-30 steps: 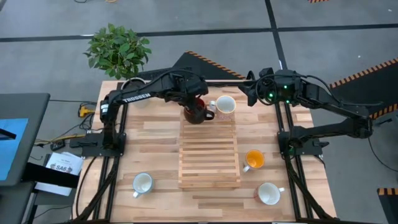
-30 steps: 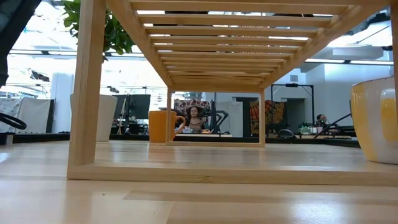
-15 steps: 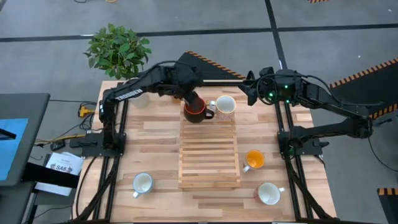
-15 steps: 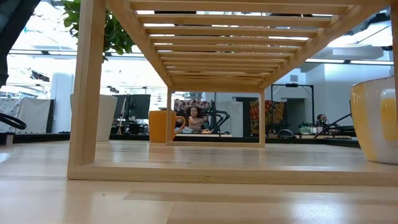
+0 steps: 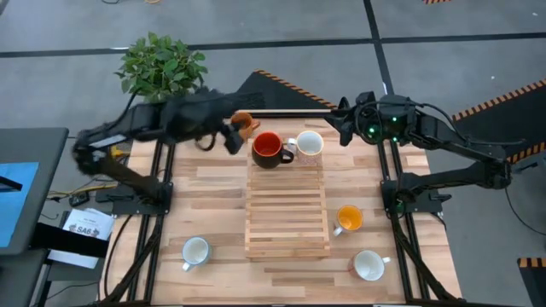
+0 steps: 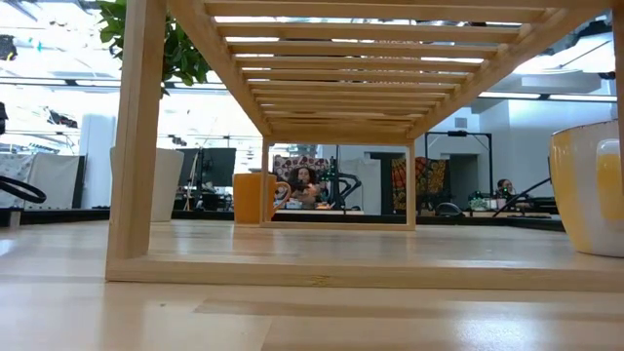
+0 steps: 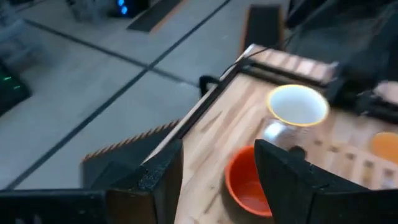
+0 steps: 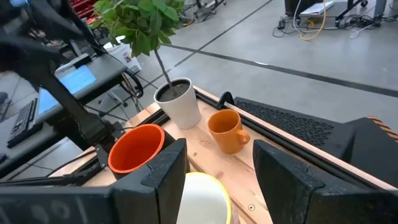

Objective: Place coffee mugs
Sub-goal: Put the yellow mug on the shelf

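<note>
A red mug with a dark outside (image 5: 268, 150) and a white mug (image 5: 309, 143) stand side by side on the far end of the wooden slatted rack (image 5: 287, 213). My left gripper (image 5: 229, 137) hovers open just left of the red mug, touching nothing. In the left wrist view its gripper (image 7: 217, 155) frames the red mug (image 7: 245, 183), with the white mug (image 7: 297, 104) beyond. An orange mug (image 5: 243, 122) stands at the far edge. Another orange mug (image 5: 348, 218), a white mug and a light blue mug stand on the table. My right gripper (image 5: 339, 128) waits open at the far right.
The plant in a pale pot (image 8: 180, 99) stands at the far left corner beside the orange mug (image 8: 227, 130). The rack (image 6: 292, 146) fills the low view, with a pale mug (image 6: 590, 190) at its right. People sit in the room beyond the table.
My left gripper has drawn away from the red mug, swinging quickly toward the table's left edge. The red mug stays upright on the rack's far end beside the white mug. The right arm has kept still.
</note>
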Robot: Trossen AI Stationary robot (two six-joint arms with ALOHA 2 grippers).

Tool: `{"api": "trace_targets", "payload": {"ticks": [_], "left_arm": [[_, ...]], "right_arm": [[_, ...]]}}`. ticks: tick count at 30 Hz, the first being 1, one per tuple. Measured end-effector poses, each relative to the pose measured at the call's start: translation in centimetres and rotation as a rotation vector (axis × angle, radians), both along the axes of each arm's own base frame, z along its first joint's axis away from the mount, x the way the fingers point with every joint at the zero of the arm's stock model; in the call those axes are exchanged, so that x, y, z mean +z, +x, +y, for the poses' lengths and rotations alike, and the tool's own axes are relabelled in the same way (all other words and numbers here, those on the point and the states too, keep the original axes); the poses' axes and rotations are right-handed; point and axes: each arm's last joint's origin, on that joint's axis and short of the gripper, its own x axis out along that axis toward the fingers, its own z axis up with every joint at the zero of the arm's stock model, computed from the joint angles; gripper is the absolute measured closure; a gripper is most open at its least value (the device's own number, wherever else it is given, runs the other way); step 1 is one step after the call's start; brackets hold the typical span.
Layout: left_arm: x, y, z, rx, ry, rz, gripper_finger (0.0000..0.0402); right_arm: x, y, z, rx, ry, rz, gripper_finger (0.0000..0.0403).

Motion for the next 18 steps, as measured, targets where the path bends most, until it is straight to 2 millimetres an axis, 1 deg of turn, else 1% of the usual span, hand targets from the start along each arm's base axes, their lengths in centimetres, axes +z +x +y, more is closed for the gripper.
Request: {"api": "trace_targets", "payload": {"ticks": [3, 5, 8, 10, 12, 14, 16, 18], "left_arm": [[-3.2, -1.5, -0.7, -0.085, -0.021, -0.136, 0.0219], [-5.0, -2.5, -1.1, -0.157, -0.029, -0.265, 0.0219], [-7.1, -4.1, -1.6, -0.205, -0.021, -0.451, 0.0219], [-8.2, -5.2, -1.7, -0.213, -0.009, -0.536, 0.0219], [-8.7, -6.1, -1.8, -0.214, -0.001, -0.588, 0.022], [-9.0, -7.0, -1.8, -0.209, -0.006, -0.602, 0.0219], [-8.8, -7.6, -1.8, -0.2, -0.009, -0.612, 0.0219], [-8.6, -8.0, -1.8, -0.192, -0.008, -0.624, 0.0219]], "right_arm": [[0.0, 0.0, 0.2, 0.009, -0.002, 0.002, 0.0193], [0.0, 0.1, 0.3, 0.016, -0.002, 0.002, 0.0193], [0.1, -0.1, 0.6, 0.043, 0.009, -0.006, 0.0193], [0.5, -0.6, 0.9, 0.071, 0.08, -0.005, 0.0193], [0.9, -1.5, 1.3, 0.08, 0.192, 0.046, 0.0193], [0.7, -2.5, 1.9, 0.091, 0.325, 0.162, 0.0193], [-0.3, -3.1, 2.8, 0.091, 0.455, 0.294, 0.0193], [-1.7, -3.4, 3.8, 0.079, 0.573, 0.43, 0.0193]]}}
